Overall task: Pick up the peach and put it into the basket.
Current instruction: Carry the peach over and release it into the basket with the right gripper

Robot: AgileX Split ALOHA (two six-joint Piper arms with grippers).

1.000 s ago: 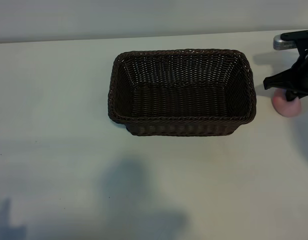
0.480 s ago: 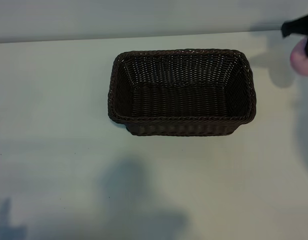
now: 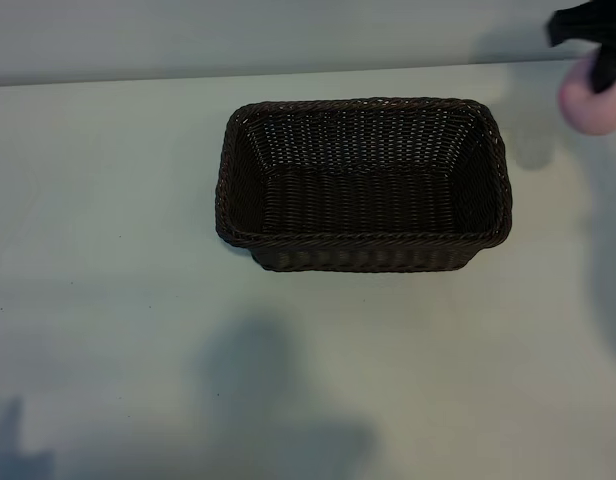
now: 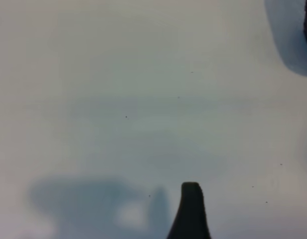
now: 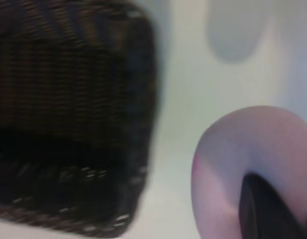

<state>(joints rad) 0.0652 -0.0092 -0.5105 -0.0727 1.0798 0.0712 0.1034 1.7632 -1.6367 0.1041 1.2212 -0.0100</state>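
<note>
One pale surface (image 3: 108, 300) is carrying the brown wicker basket (image 3: 364, 185) at its middle. Off the basket's right end, well apart from it, the right gripper (image 3: 600, 62) is clamping the pink peach (image 3: 592, 104) above the surface. Out of the exterior view, the left gripper (image 4: 191, 211) is standing wide, holding nothing.

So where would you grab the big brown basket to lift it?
Take the basket by its braided rim, coming straight down from above with one finger inside and one outside. It stands upright and open, its sides slope, and the whole body looks far too wide for a pincer to span.
</note>
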